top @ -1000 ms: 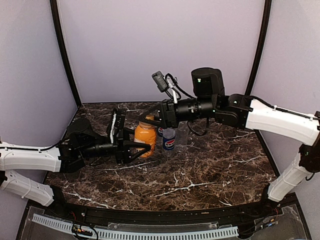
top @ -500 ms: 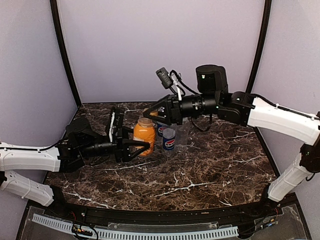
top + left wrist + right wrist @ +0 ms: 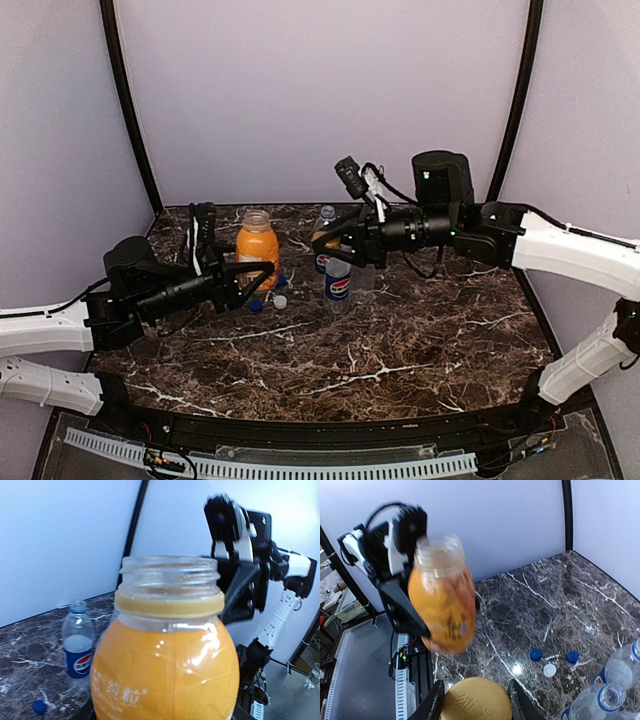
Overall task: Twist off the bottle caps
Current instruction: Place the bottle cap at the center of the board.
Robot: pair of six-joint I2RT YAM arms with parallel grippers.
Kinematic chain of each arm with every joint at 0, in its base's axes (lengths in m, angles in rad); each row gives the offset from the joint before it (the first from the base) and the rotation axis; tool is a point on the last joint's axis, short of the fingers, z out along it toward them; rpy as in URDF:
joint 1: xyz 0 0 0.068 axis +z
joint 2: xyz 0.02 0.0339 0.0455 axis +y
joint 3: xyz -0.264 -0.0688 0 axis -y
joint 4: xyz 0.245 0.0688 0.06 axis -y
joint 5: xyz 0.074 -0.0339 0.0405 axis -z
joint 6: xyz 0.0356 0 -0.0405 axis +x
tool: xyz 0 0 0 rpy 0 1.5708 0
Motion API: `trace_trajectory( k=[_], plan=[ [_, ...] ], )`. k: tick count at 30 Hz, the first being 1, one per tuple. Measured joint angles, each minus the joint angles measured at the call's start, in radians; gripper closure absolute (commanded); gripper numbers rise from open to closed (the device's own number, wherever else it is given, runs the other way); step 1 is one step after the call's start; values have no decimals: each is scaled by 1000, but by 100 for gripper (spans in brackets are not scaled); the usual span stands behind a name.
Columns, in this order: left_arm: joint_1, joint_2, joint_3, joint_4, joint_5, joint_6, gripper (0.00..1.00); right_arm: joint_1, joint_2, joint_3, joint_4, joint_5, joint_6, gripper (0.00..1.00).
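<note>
R fingers clamp orange cap, clear in wrist cam only.

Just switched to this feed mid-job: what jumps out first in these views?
First, the short orange plastic bottle, mouth open, gripped by the left gripper at back left. Its round orange screw cap sits clamped in the right gripper. Two blue caps and one white cap lie loose on the dark marble tabletop.
</note>
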Motion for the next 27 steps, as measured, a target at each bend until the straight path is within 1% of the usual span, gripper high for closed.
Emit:
trace_trajectory(
  k=[4, 7, 11, 16, 19, 24, 27],
  plan=[
    [0, -132, 0, -95, -198, 8, 91, 35, 35, -110, 33, 75, -27, 80],
    [0, -203, 2, -163, -324, 19, 91, 79, 138, -131, 63, 136, -43, 80],
    [1, -249, 25, -270, -425, 36, 91, 127, 313, -106, 116, 189, -60, 77],
    [1, -279, 68, -357, -476, 57, 91, 157, 560, 36, 124, 244, -80, 76],
    [1, -296, 81, -379, -484, 64, 91, 162, 672, 124, 124, 273, -89, 76],
    [1, -312, 83, -401, -487, 69, 91, 162, 812, 262, 111, 307, -108, 75],
    [2, -314, 83, -412, -486, 69, 91, 162, 855, 309, 103, 325, -115, 74]
  ],
)
